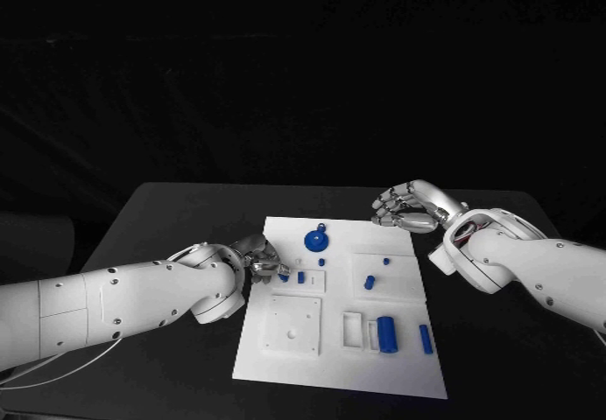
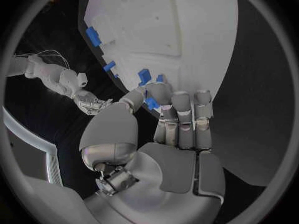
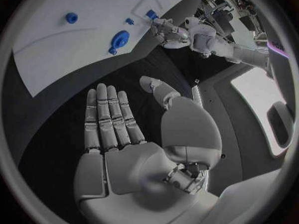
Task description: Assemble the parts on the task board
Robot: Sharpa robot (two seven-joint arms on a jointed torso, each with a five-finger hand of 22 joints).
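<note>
While at board's (image 1: 331, 350) edge, left hand (image 1: 262, 260)

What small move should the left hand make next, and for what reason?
Probably lift the small blue part a little off the task board. The left hand is at the board's left edge with its fingertips on that part, while the right hand hovers open, holding nothing.

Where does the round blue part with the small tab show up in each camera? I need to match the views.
Head view: round blue part lies near the far edge of the white board.
Left wrist view: I cannot pick it out.
Right wrist view: it lies near the board's edge beyond the right hand.
Shared landmark: the white board.
</note>
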